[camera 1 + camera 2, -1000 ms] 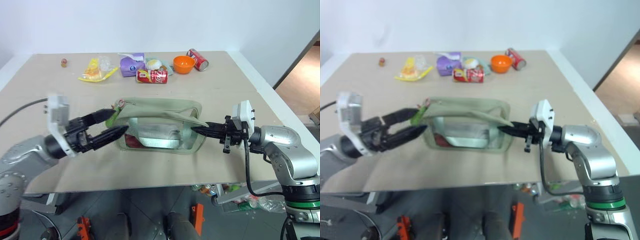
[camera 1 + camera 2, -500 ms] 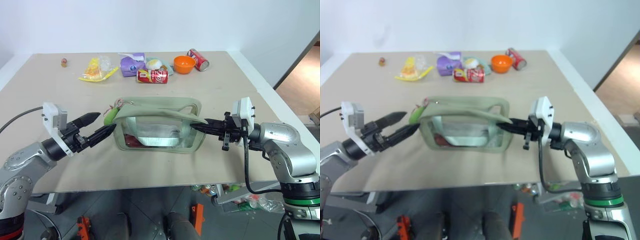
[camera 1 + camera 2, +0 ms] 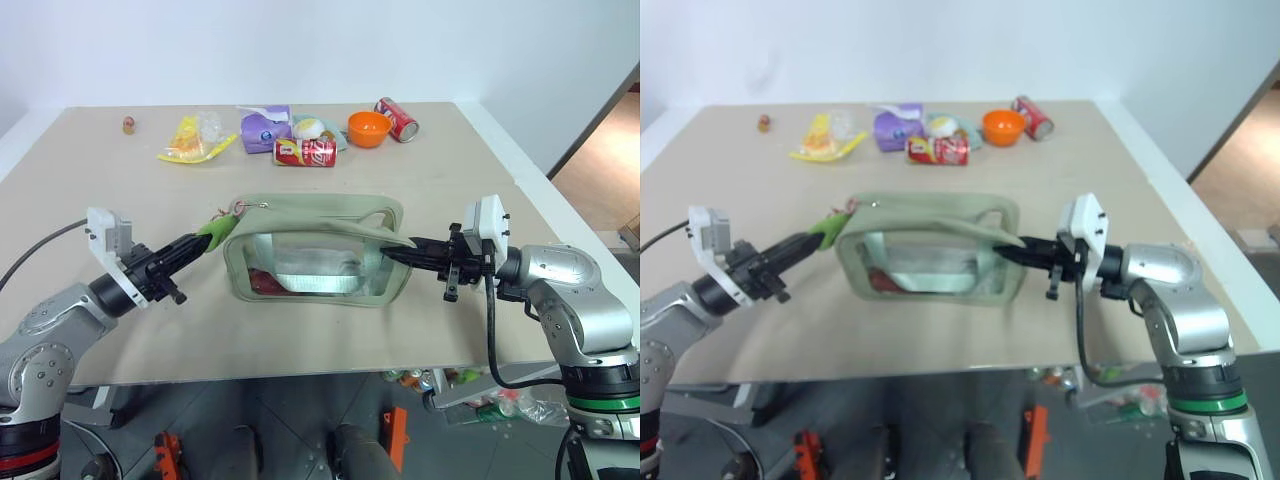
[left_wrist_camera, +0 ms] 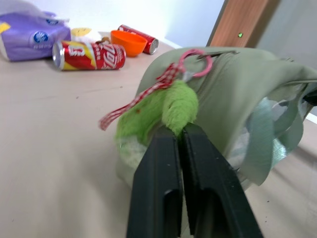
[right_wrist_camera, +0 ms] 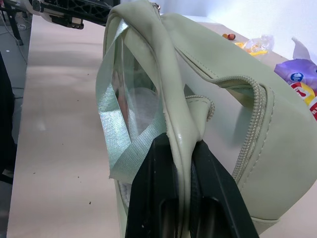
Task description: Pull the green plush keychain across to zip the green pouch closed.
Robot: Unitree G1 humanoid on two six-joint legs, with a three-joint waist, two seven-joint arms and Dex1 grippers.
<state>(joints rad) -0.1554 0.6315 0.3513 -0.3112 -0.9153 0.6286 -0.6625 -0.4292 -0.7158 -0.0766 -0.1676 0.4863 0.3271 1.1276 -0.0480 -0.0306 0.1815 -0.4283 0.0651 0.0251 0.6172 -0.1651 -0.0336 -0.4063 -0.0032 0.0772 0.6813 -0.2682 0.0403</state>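
Two cans (image 3: pixel 304 152) – one bowl (image 3: pixel 368 128) – one pouch (image 3: pixel 318 250)

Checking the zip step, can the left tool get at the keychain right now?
Yes, it looks so: the left tool is already shut on the keychain at the pouch's corner, nothing between them, while the right tool pinches the pouch's other end.

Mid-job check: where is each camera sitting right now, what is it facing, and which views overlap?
Left and right eye views: on the head, looking down over the table; both arms show, with the green pouch between them.
Left wrist view: along the left hand, shut on the green plush keychain; its fingers show.
Right wrist view: along the right hand, shut on the pouch's end; the left hand shows beyond.
Shared: the wrist and eye views share the pouch and the red can.
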